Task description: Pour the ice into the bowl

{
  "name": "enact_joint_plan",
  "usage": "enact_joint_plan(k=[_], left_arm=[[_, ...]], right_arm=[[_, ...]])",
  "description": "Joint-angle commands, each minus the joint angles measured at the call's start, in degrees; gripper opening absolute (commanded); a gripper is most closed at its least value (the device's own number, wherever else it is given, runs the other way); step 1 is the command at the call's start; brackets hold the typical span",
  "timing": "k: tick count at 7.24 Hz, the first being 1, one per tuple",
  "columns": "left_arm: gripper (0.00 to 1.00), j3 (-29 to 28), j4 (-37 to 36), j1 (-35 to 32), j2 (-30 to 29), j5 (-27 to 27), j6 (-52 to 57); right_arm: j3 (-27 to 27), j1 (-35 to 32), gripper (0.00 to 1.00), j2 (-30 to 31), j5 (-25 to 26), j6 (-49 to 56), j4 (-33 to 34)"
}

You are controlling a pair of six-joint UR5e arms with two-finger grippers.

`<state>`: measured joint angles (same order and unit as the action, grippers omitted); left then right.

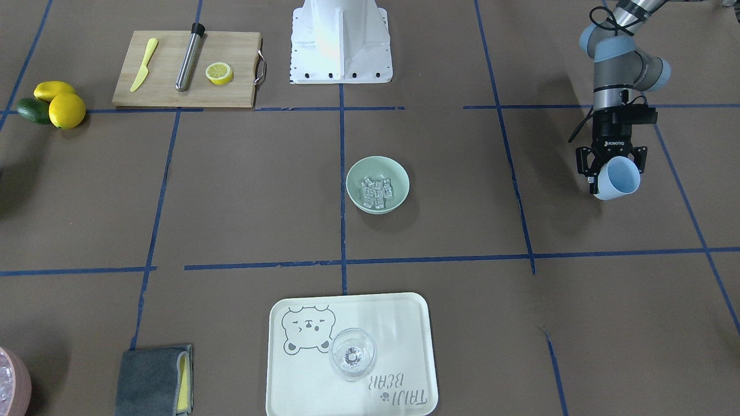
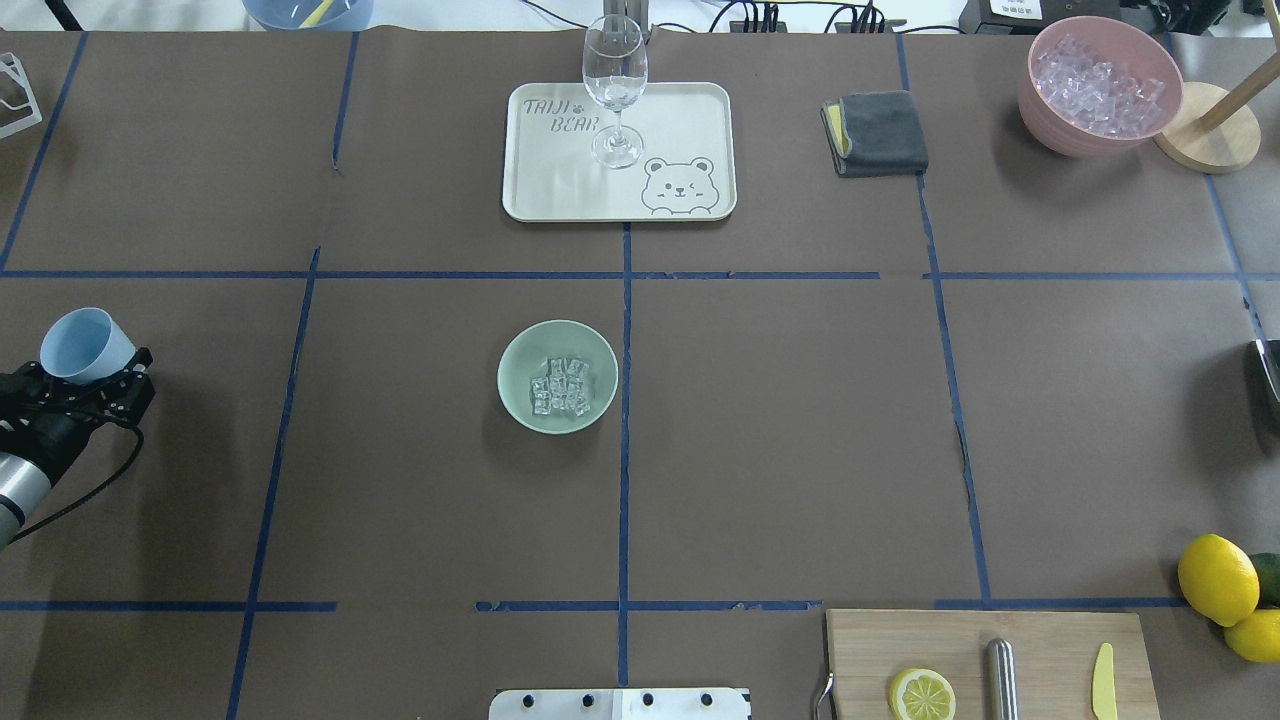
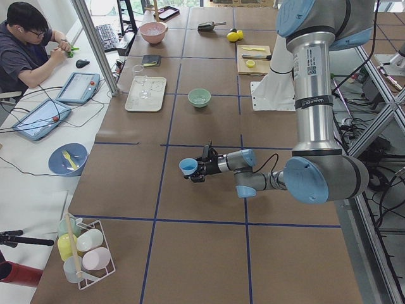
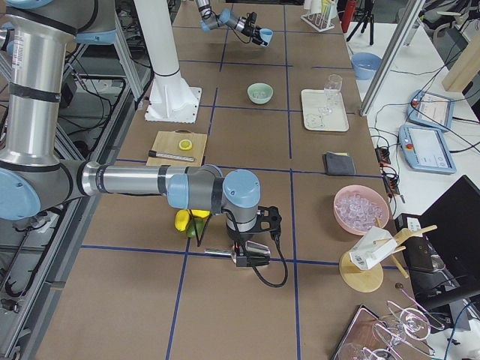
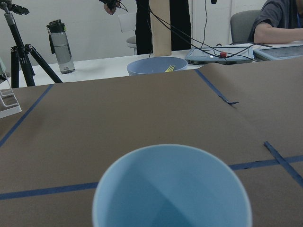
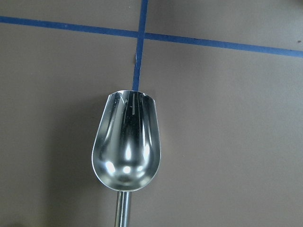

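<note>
The pale mint-green bowl (image 2: 514, 352) sits mid-table, and several clear ice cubes (image 2: 562, 386) lie heaped inside it; the front-facing view shows the same bowl (image 1: 400, 171) and ice (image 1: 377, 191). Far to its left, my left gripper (image 2: 88, 372) is shut on a light blue cup (image 2: 84, 343), held above the table and tilted. The left wrist view looks into that cup (image 5: 171, 189), which appears empty. My right gripper (image 4: 244, 253) hangs low over the table's right end beside a metal scoop (image 6: 127, 146); I cannot tell whether it is open or shut.
A cream tray (image 2: 560, 195) carrying a wine glass (image 2: 614, 90) stands beyond the bowl. A grey cloth (image 2: 878, 132) and a pink container (image 2: 1058, 140) of ice are at the far right. A cutting board (image 2: 1050, 650) and lemons (image 2: 1217, 578) lie near right.
</note>
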<state>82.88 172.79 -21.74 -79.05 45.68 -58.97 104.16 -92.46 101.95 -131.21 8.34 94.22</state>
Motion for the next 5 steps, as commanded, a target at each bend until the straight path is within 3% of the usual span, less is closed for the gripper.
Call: enact_joint_plan(k=[1, 4, 5], left_arm=[[0.25, -0.3, -0.1, 1.1, 0.0, -0.2, -0.1], [0.6, -0.9, 0.0, 1.5, 0.0, -0.2, -0.1], [0.8, -1.1, -0.1, 1.6, 0.0, -0.2, -0.1]], right_arm=[[-0.1, 0.0, 1.0, 0.1, 0.2, 0.0, 0.0], [-0.4, 0.0, 1.0, 0.0, 0.2, 0.0, 0.0], [-0.4, 0.0, 1.0, 0.0, 0.2, -0.1, -0.1]])
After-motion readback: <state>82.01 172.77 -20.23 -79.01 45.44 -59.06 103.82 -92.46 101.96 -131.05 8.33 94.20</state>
